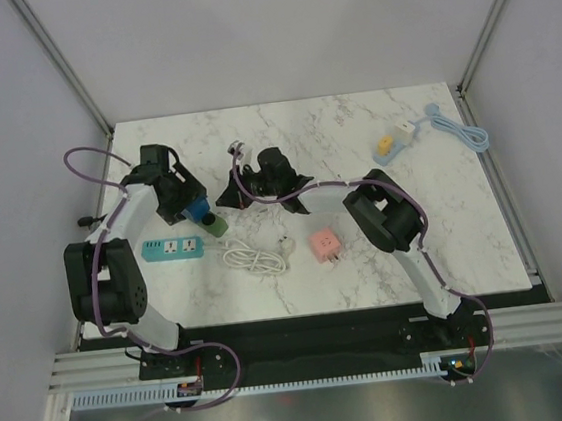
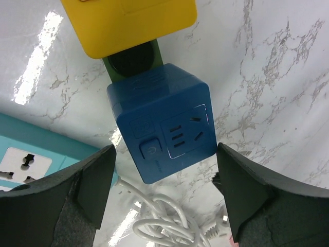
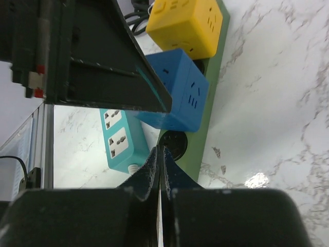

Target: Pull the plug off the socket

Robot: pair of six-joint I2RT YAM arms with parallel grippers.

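The teal power strip [image 1: 172, 248] lies on the left of the worktop [image 1: 354, 142]. Beyond it, the left gripper [image 2: 162, 170] stands wide, straddling the blue plug [image 2: 154, 103] without contact. The plug is seated in the green socket strip [image 3: 209, 87] beside a yellow cube [image 3: 185, 23]. The right gripper [image 3: 160, 159] is pressed closed and empty at that strip's edge.

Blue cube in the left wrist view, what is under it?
A green power strip, which runs on under the yellow cube too. The socket holding the blue cube, and the cube's pins, are covered.
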